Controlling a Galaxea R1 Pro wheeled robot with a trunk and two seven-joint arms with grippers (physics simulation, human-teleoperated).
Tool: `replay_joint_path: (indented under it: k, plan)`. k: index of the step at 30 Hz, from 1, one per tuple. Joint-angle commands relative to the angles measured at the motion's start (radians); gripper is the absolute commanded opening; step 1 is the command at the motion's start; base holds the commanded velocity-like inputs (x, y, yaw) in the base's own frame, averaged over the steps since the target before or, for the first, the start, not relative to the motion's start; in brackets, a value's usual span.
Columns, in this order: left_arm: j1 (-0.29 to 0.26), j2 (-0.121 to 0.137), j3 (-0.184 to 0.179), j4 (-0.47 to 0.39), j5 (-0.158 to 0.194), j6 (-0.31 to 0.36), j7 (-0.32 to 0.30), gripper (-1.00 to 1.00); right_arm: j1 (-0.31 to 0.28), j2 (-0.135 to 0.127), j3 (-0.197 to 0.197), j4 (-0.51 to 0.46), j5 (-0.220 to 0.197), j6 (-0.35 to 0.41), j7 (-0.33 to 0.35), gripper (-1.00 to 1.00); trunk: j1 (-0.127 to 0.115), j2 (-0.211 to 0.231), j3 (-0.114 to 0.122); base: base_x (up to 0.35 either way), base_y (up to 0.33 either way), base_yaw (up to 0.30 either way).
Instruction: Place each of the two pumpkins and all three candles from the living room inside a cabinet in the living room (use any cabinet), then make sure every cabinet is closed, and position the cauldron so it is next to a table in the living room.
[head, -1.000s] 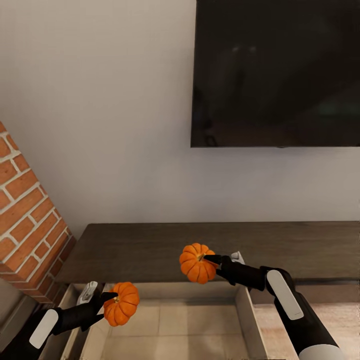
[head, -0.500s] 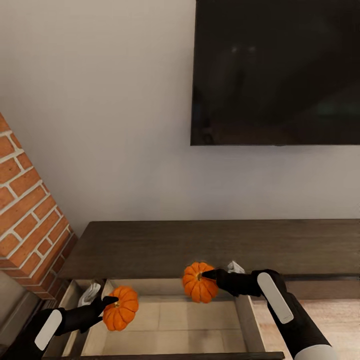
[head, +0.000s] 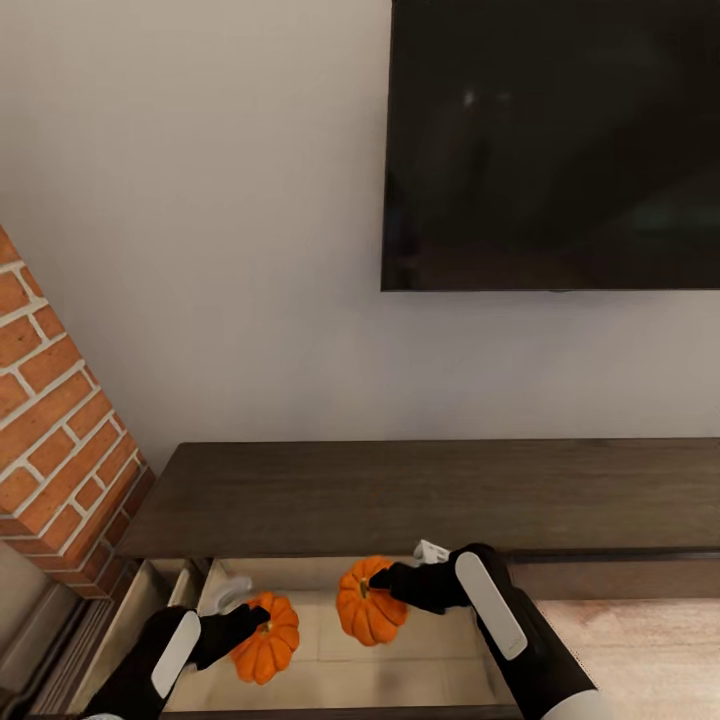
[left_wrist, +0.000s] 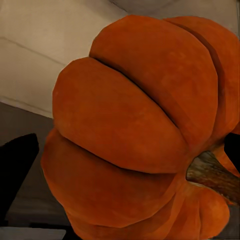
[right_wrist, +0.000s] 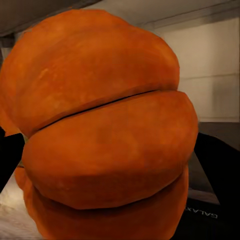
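Orange pumpkins fill both wrist views: left jaws clenched on one pumpkin, right jaws on the other pumpkin, hiding much of the open cabinet drawer.

The head camera looks forward and down at the wall and cabinet, while each wrist camera sits right against the pumpkin before it.

A home living room: a dark TV hangs on the plain wall at 1 o'clock, above a low cabinet, with brickwork at 9 o'clock.
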Motion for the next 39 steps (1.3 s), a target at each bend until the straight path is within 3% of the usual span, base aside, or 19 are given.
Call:
replay_joint_path:
  k: [1,7,11,14,21,28,35,39]
  plan:
    - [-0.001,-0.008,-0.007,-0.004,-0.002,-0.012,0.016,-1.00,-0.001,0.007,0.011,0.001,-0.005,0.000,-0.014,-1.00,0.000,0.000,-0.001,0.000,0.000,0.000]
    - [-0.007,-0.027,-0.022,-0.052,-0.003,-0.051,0.153,-1.00,-0.002,0.019,0.053,0.025,-0.004,-0.030,-0.076,-1.00,0.000,0.000,-0.001,0.000,0.000,0.000]
    - [-0.009,-0.080,-0.028,-0.070,-0.004,-0.054,0.245,-1.00,-0.004,0.019,0.066,0.045,-0.003,-0.049,-0.126,-1.00,0.000,0.000,-0.001,0.000,0.000,0.000]
    - [-0.009,-0.110,-0.031,-0.066,-0.003,-0.064,0.293,-1.00,-0.006,0.019,0.108,0.076,0.003,-0.082,-0.136,-1.00,0.000,0.000,-0.001,0.000,0.000,0.000]
    - [-0.006,-0.116,-0.032,-0.068,-0.002,-0.109,0.309,-1.00,-0.008,0.018,0.133,0.100,0.095,-0.131,-0.140,-1.00,0.000,0.000,-0.001,0.000,0.000,0.000]
    - [-0.006,-0.115,-0.032,-0.074,-0.002,-0.113,0.306,-1.00,-0.009,0.018,0.134,0.175,0.117,-0.231,-0.136,-1.00,0.000,0.000,-0.001,0.000,0.000,0.000]
    - [-0.006,-0.118,-0.035,-0.074,-0.002,-0.113,0.303,-1.00,-0.009,0.018,0.135,0.194,0.121,-0.254,-0.136,-1.00,0.019,-0.035,-0.016,0.000,0.000,0.000]
    - [-0.006,-0.120,-0.066,-0.076,-0.001,-0.126,0.300,-1.00,-0.009,0.017,0.135,0.195,0.145,-0.278,-0.138,-1.00,0.019,-0.035,-0.016,0.000,0.000,0.000]
